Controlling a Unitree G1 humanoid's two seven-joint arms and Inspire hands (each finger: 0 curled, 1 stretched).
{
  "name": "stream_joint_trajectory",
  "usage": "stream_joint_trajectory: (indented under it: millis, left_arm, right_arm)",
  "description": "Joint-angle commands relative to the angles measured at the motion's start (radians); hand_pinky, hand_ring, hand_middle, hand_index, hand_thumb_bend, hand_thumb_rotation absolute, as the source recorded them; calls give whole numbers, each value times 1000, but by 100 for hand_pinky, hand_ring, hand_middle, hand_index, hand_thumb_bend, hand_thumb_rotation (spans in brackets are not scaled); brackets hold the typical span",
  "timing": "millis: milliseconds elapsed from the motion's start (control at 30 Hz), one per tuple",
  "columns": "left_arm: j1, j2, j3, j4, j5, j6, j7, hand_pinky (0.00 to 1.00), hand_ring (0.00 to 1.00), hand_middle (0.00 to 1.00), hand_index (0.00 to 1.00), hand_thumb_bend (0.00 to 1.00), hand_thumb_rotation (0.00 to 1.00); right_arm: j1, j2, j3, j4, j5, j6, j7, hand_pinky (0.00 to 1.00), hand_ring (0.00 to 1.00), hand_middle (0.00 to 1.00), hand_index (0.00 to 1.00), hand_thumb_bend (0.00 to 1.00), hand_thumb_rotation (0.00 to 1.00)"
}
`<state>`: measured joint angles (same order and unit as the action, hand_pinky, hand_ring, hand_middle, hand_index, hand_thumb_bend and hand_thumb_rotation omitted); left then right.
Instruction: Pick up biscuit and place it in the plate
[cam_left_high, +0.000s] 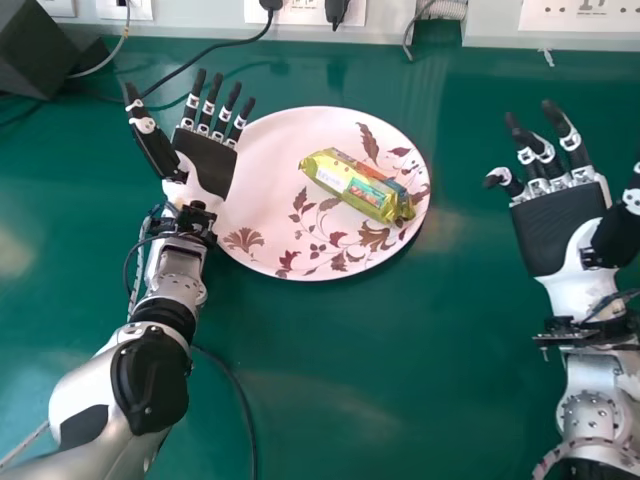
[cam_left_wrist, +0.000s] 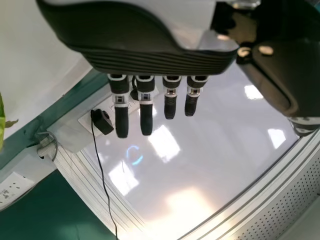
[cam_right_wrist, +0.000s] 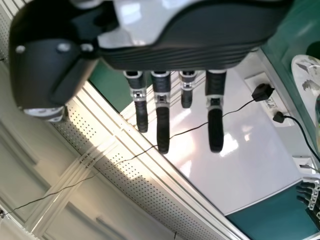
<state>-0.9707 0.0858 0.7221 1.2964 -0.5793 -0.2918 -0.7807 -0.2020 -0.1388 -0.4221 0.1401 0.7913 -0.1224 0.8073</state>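
My left hand (cam_left_high: 207, 165) is released, fingers straight and fanned toward the far side, thumb held well out to its left. Its palm overlaps the left rim of the plate (cam_left_high: 272, 185) from above; I cannot tell whether they touch. The biscuit (cam_left_high: 355, 187) lies in that plate, just right of the middle and set slantwise, one end pointing toward the right rim but inside it. Its wrapper is shiny yellow-green film, creased, with a ruffled end. The plate is round, smooth and pale pink, printed with reddish-brown leaves and flowers. Between its right edge and my right hand (cam_left_high: 560, 225) runs a broad stretch of glossy green tabletop (cam_left_high: 380, 350); that hand is relaxed and open too, well apart from the plate. Along the far edge stand white socket panels (cam_left_high: 590, 17), with a dark, hard-cornered box (cam_left_high: 38, 60) at the far left.
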Motion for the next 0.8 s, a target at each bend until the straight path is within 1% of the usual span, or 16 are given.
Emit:
stream_joint_trajectory:
  millis: [0,67,133,200,400,500,633,767]
  left_arm:
    - [48,-8,3,22,-1,8,4,70,83,100,100,100,91]
    - [48,-8,3,23,0,6,3,72,84,100,100,100,91]
    - [48,-8,-1,23,5,-2,4,72,84,100,100,100,92]
    - [47,-8,0,24,7,0,8,73,84,100,100,100,92]
    - [43,-8,-1,24,12,3,22,71,83,100,100,100,92]
    - [41,-9,1,24,11,5,24,70,83,100,100,100,91]
    - [41,-10,-4,24,15,6,24,68,82,100,100,100,91]
    - [42,-11,-7,24,19,2,22,68,82,100,100,100,91]
  right_arm:
    - [18,8,1,-11,-3,-7,-6,39,53,63,83,75,87]
    - [17,6,1,-11,-3,-8,-3,39,53,63,82,75,86]
    - [14,4,0,-8,-3,-10,0,39,53,63,82,74,89]
    - [10,1,-1,-3,-5,-14,3,39,53,63,83,75,89]
    - [-3,-4,-1,14,-6,-19,9,39,53,63,82,75,90]
    - [-3,-4,0,15,-5,-14,1,39,53,63,82,75,90]
    - [-3,-3,-2,19,-4,-17,5,38,53,63,82,77,87]
    - [4,-2,0,12,-14,-26,-1,39,53,63,82,75,89]
